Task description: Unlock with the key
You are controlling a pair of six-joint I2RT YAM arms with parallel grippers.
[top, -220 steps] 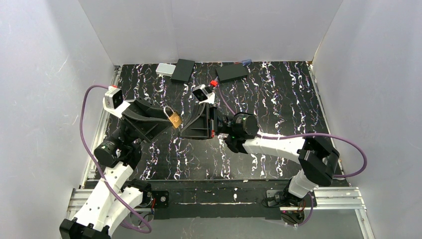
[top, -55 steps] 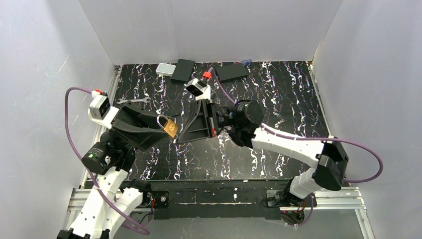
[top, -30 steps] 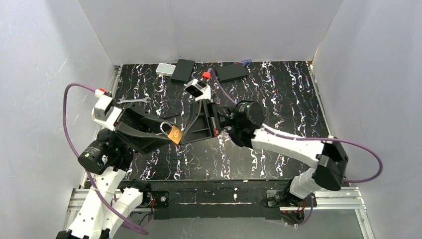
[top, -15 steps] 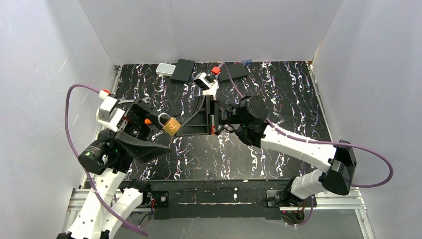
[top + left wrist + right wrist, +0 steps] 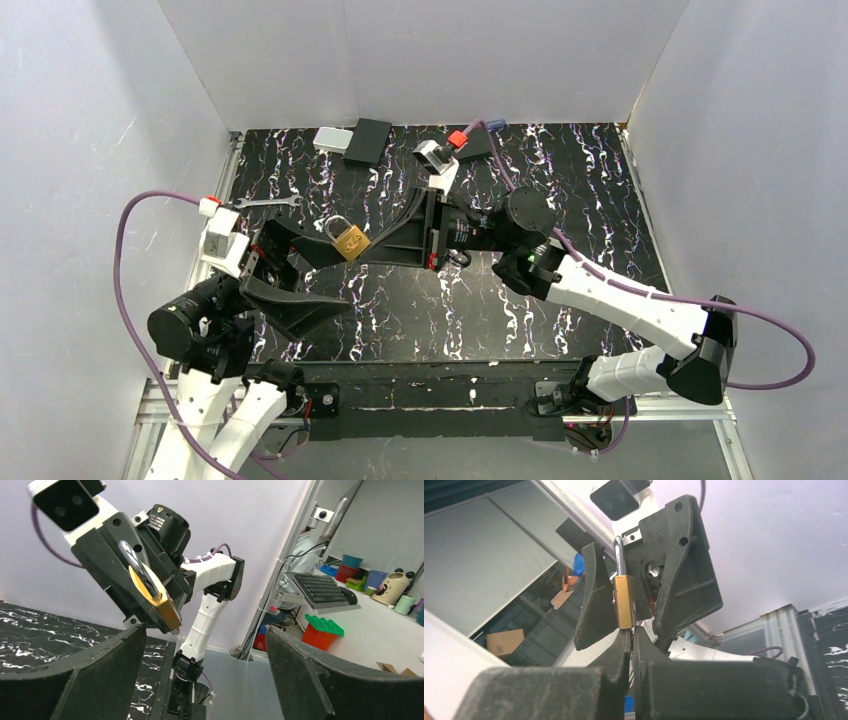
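Above the black marbled counter (image 5: 600, 200), the left claw (image 5: 340, 275) is spread wide and stands clear of the brass padlock (image 5: 349, 240). The padlock is carried just beyond the tip of the right claw (image 5: 366, 252), which is pressed together, apparently on the hidden key. With the body unbraced, a turn could merely spin the lock, or the lock could slip off and drop. Beyond the right claw, two flat black box-like items (image 5: 370, 140) are seen; whether anything is held in them cannot be told.

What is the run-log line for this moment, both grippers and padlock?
left gripper: open, not touching small brass padlock | right gripper: shut, padlock carried at its fingertips | key: not visible
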